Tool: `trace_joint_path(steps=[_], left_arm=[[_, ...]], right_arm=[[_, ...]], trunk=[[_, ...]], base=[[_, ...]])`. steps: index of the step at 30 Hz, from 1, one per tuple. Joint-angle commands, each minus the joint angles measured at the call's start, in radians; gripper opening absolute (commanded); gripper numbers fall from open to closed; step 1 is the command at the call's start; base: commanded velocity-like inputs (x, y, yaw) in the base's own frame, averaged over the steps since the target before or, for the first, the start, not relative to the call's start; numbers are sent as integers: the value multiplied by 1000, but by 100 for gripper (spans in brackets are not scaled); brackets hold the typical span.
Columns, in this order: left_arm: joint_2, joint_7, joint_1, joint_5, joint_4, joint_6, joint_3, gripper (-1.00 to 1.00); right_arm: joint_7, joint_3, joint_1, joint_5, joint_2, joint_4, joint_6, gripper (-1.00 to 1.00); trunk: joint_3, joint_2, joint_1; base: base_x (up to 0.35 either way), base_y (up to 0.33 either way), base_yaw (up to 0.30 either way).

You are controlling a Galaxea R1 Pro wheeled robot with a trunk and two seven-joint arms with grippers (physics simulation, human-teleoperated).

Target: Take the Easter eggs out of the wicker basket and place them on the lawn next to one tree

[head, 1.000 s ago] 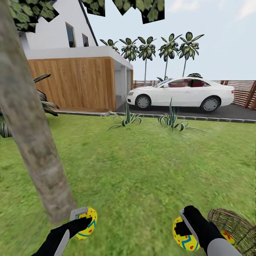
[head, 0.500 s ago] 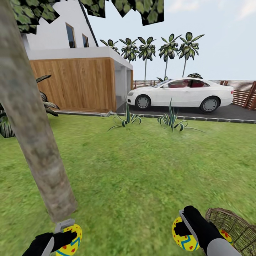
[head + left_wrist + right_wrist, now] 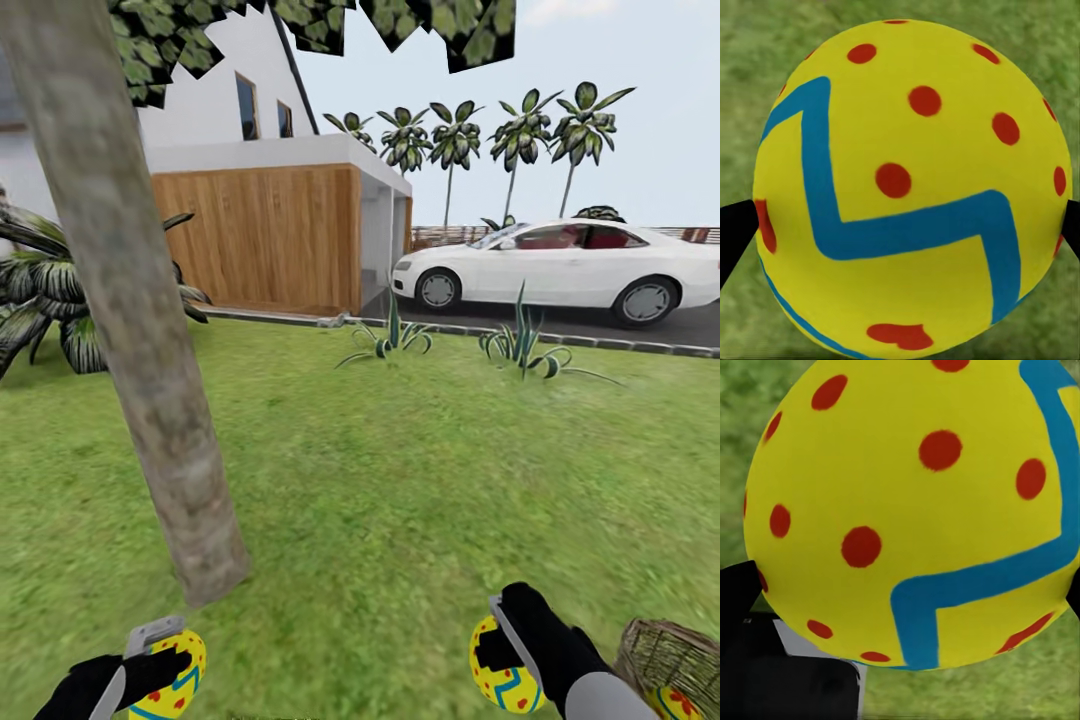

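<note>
Easter eggs | two carried: one (image 3: pixel 168 680) pinched in left gripper (image 3: pixel 160 668) just short of tree (image 3: pixel 150 330) foot, one (image 3: pixel 500 678) pinched in right gripper (image 3: pixel 507 655), farther from tree | third (image 3: pixel 672 703) lay in wicker basket (image 3: pixel 668 655) | judged light, rigid, smooth, slip-prone; best clamped across widest girth.

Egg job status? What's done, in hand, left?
Done: two eggs are out of the basket. In hand: the left gripper holds one egg low by the tree trunk; the right gripper holds another egg. Left: no egg lies on the lawn yet, and a third egg sits in the basket.
</note>
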Motion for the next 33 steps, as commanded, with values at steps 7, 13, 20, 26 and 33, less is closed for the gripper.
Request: trace_joint_path(steps=[7, 13, 20, 26, 33], left_arm=[[3, -8, -1, 4, 29, 6, 26, -100], [45, -159, -1, -1, 27, 10, 28, -100], [37, -171, -1, -2, 18, 24, 20, -100], [40, -174, -3, 6, -92, 49, 21, -100], [-16, -157, -17, -6, -153, 212, 15, -100]], right_arm=[[3, 6, 0, 6, 1, 2, 4, -100], [4, 2, 0, -2, 22, -16, 7, -100], [2, -1, 0, -2, 58, -326, 97, -100], [3, 63, 0, -4, 72, -336, 99, -100], [-2, 64, 0, 1, 75, -326, 95, -100]], trunk=[[21, 48, -27], [37, 90, -50], [58, 139, -77], [77, 181, -100], [99, 230, -126]], base=[[0, 0, 291], [0, 0, 288], [0, 0, 130], [0, 0, 3], [0, 0, 0]])
